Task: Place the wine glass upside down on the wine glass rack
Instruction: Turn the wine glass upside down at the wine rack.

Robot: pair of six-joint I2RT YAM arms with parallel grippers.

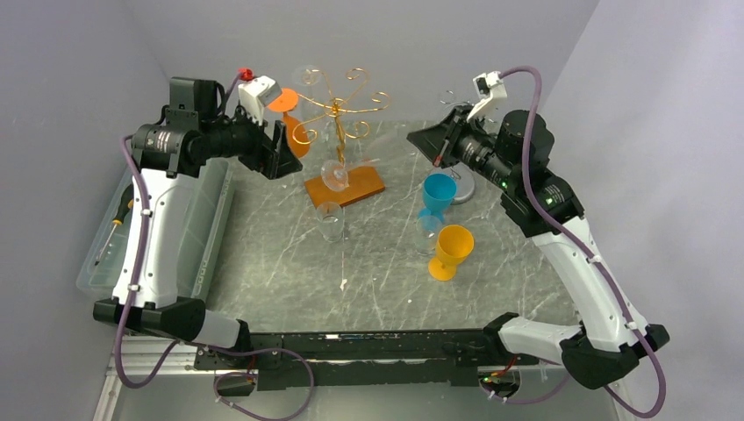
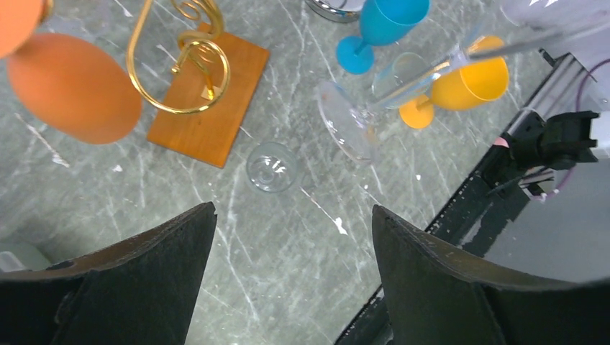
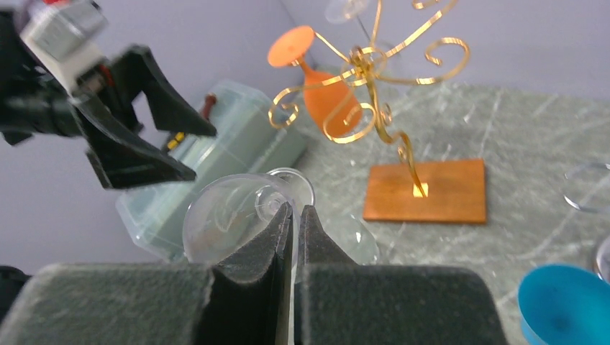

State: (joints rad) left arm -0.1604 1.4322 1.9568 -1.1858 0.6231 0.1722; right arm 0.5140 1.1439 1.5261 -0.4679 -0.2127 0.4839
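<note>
The clear wine glass (image 3: 231, 215) is up in the air, not on the rack. It lies tipped on its side over the table, short of the gold wire rack on its wooden base (image 1: 338, 110). The right end effector (image 3: 295, 212) has its jaws pressed together on the bowl's rim, with the stem and foot pointing away past the fingertips.

On the rack's left side, an orange plastic wine glass (image 1: 296, 136) hangs upside down. The left end effector (image 2: 293, 208) hovers beside that orange glass with its jaws wide apart and nothing between them.

Down on the grey marbled table (image 1: 368, 281), a small clear glass (image 1: 331, 221) stands upright just in front of the wooden base. A blue plastic goblet (image 1: 438, 195) and a yellow plastic goblet (image 1: 453, 250) stand to the right. A clear plastic bin (image 1: 206, 230) sits along the table's left edge.
</note>
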